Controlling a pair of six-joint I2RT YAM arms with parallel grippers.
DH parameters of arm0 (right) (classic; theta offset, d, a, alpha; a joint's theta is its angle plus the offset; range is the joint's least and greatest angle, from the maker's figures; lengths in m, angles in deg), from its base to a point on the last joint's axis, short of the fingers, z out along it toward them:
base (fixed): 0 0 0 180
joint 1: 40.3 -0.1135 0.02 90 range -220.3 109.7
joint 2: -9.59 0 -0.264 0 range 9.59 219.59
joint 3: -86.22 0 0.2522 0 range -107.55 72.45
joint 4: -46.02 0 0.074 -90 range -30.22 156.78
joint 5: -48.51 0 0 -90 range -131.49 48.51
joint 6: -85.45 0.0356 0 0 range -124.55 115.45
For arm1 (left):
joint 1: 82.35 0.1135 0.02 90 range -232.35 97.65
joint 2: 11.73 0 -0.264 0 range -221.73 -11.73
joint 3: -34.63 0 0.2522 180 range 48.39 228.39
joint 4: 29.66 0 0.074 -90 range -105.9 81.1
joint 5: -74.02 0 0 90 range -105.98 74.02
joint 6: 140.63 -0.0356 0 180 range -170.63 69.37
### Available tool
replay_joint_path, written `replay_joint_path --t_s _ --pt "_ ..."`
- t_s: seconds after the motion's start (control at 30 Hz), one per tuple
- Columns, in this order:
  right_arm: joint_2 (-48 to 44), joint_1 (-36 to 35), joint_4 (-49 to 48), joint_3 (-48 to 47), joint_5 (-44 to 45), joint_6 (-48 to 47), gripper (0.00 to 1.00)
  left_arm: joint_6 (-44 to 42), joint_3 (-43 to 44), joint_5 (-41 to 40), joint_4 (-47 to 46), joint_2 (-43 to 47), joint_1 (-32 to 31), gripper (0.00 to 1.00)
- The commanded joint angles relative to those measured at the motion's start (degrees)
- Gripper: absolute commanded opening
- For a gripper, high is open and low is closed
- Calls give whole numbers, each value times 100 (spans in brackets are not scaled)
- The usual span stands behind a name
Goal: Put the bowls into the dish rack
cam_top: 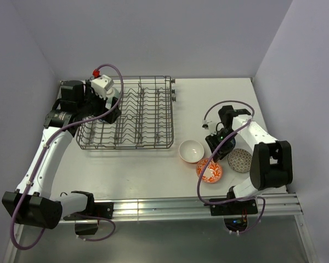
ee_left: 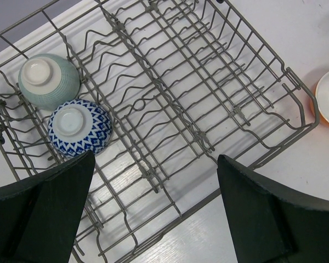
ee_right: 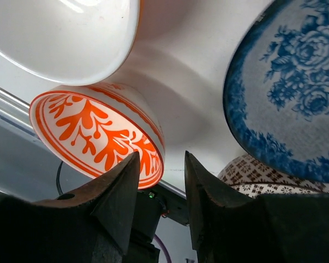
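The grey wire dish rack [cam_top: 137, 118] stands at the back left and fills the left wrist view [ee_left: 208, 104]. A pale green bowl [ee_left: 48, 80] and a blue-white patterned bowl [ee_left: 79, 127] sit upside down in it. My left gripper [ee_left: 153, 208] hovers over the rack's edge, open and empty; it also shows in the top view [cam_top: 111, 112]. A white bowl with an orange outside [cam_top: 191, 151], a red-orange patterned bowl [cam_top: 209, 170] and a grey speckled bowl [cam_top: 240, 160] sit on the table. My right gripper [ee_right: 162, 186] is low among them, open, at the red-orange bowl's [ee_right: 98, 134] rim.
In the right wrist view a blue floral dish [ee_right: 290, 93] is at the right, a brown-patterned bowl [ee_right: 252, 172] below it and the white bowl [ee_right: 66, 33] at top left. The metal rail [cam_top: 170, 208] runs along the near table edge. Grey walls enclose the table.
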Motion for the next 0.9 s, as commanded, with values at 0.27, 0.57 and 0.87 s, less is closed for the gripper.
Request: replay_joint_path --t_s 0.27,0.57,0.87 --pt "505 -640 -259 144 464 84 45 78 51 -62 -233 11 -9 99" --pt "734 -1010 -444 100 437 66 40 43 -37 -97 -260 37 -9 98" --pt "287 -1019 -5 100 429 -389 6 52 -81 95 -198 142 -9 99"
